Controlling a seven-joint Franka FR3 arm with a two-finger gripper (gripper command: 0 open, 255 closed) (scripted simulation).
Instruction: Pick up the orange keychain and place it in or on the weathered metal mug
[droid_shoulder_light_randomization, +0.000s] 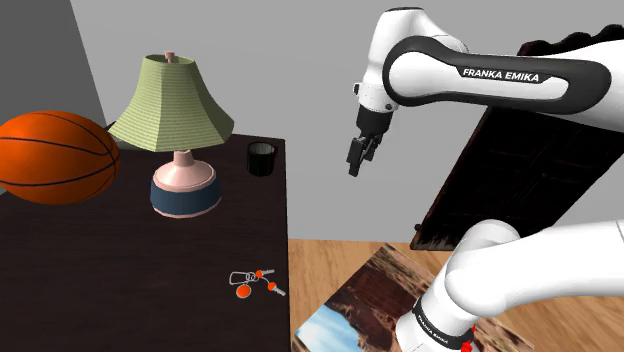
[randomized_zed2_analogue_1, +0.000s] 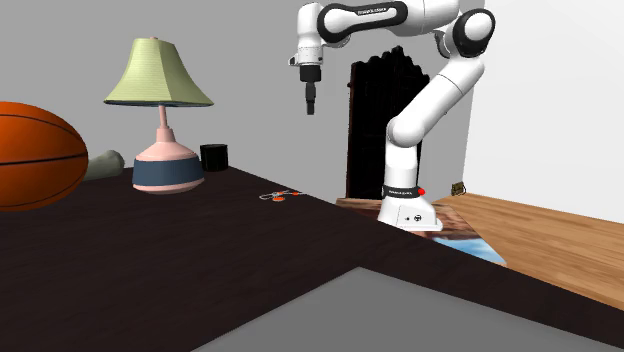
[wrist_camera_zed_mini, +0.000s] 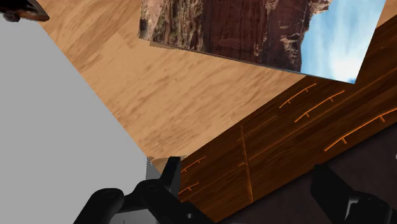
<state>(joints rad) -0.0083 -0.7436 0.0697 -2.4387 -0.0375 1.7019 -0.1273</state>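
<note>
Observation: the keychain (droid_shoulder_light_randomization: 255, 283) lies flat on the dark table (droid_shoulder_light_randomization: 120, 290). It is well forward of the lamp (droid_shoulder_light_randomization: 176, 130) and toward the shoulder view's right, close to the table's edge. Its long axis runs roughly crosswise toward that edge, ring end nearer the lamp's side.

The mug (droid_shoulder_light_randomization: 261, 159), drawn dark, stands just beside the lamp, on the shoulder view's right.

The gripper (droid_shoulder_light_randomization: 355, 168) hangs high, level with the lamp's shade and well to its right in the shoulder view. I judge it past the table's edge, since the wrist view looks down on wooden floor. Fingers stand apart, holding nothing.

The arm is raised, forearm level, hand pointing down.

Judgement: the keychain lies below the gripper and back over the table. Next I need to bring the gripper over the table and descend, with the fingers set across the long axis.
</note>
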